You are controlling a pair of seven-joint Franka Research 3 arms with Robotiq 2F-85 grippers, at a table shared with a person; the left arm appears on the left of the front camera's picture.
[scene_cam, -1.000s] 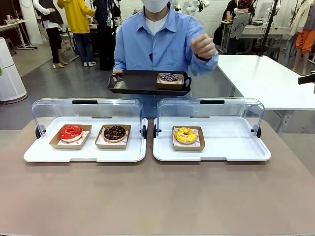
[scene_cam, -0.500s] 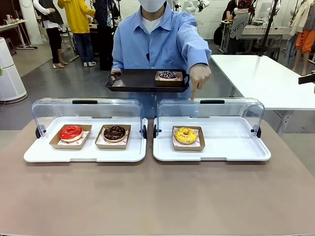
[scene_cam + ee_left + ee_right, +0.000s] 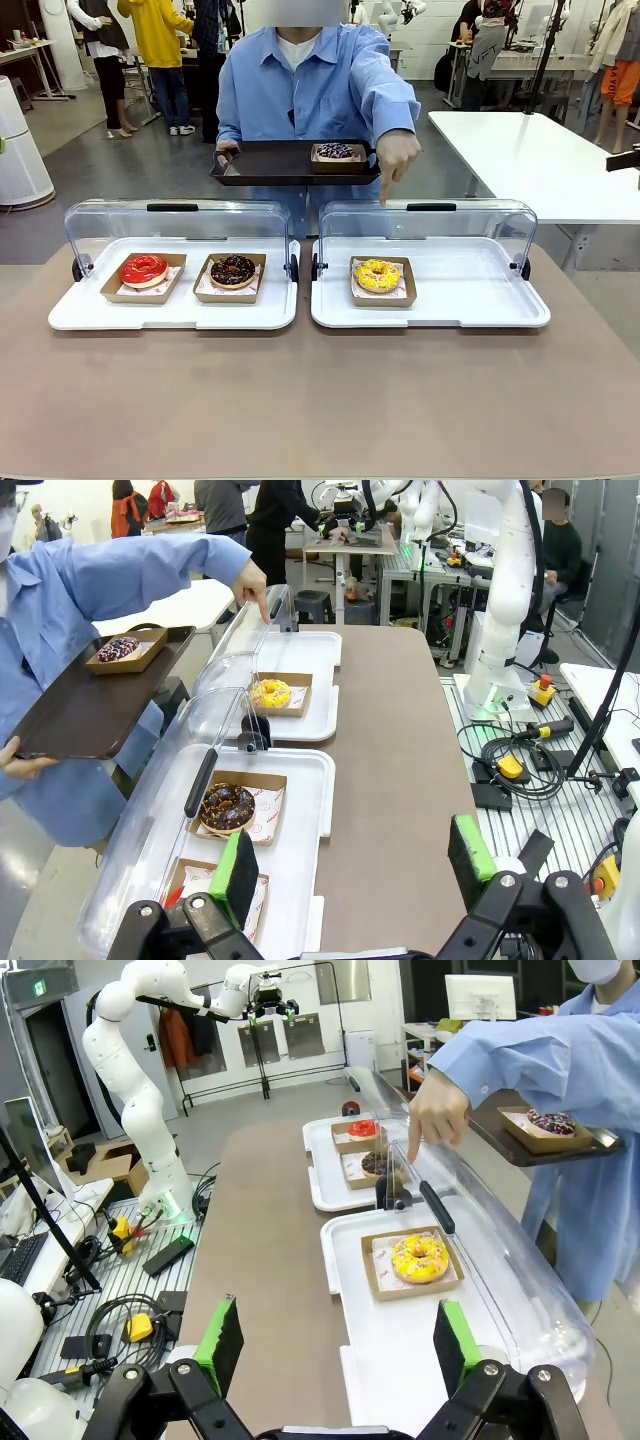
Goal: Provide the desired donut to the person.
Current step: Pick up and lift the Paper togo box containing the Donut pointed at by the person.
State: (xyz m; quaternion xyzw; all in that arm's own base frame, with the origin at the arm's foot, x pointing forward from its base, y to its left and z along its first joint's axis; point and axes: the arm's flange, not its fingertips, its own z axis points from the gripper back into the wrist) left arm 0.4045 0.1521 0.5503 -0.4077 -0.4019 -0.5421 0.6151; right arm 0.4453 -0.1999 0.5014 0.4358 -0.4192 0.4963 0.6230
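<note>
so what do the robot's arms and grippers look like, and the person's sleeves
The left gripper and right gripper are black, angular, two-fingered, with green pads. The arms are white, rounded and jointed. The person's sleeves are long and light blue.

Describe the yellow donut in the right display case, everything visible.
The yellow-glazed ring donut looks whole, with pale and pink sprinkles on top. It lies flat on white paper in a shallow brown cardboard tray, which sits on the left part of the right case's white plastic base, in front of its opened clear domed lid. Nothing else touches it; the person's pointing hand hovers beyond the lid, finger aimed down toward it.
</note>
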